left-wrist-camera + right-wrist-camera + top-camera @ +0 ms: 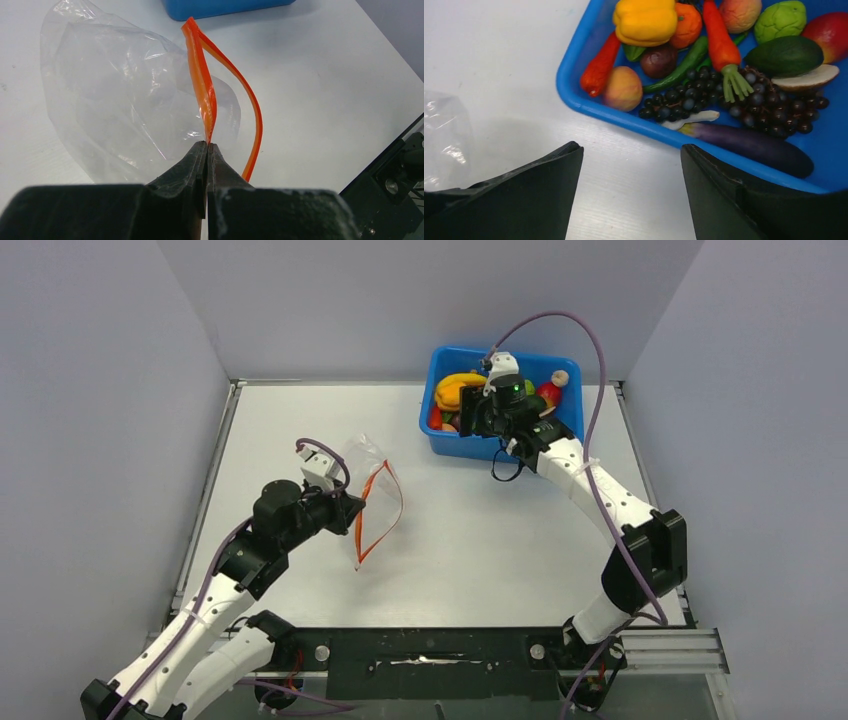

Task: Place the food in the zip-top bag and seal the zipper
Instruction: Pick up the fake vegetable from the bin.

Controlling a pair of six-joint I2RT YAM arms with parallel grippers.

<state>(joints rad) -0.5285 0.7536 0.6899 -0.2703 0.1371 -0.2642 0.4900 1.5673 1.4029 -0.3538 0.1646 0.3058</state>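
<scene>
One zip-top bag (115,95) lay clear and crumpled on the bench (480,540), left of centre. Its zipper (202,85) stood parted into two orange-red strips that met at the far end. The left hand (206,147) was pinched tight on one strip, holding that lip up so the mouth gaped. The second strip curved away to the right, free.

The right hand (631,150) hung with its two fingers spread wide, holding nothing. It was over the bench just at the near rim of the single blue bin (574,90), which stood at the far right.

All the food lay in that bin:
- one yellow pepper (644,20)
- two peaches (623,88)
- one carrot (720,40)
- one red chilli (599,67)
- one green chilli (681,65)
- one orange round fruit (688,24)
- one dark purple round piece (659,60)
- one knobbly light-green fruit (780,20)
- one dark green piece (784,55)
- one red apple (829,32)
- one purple aubergine (749,145)
- two pale mushroom slices (806,80)
- dark grapes (769,100), too crowded to count
</scene>
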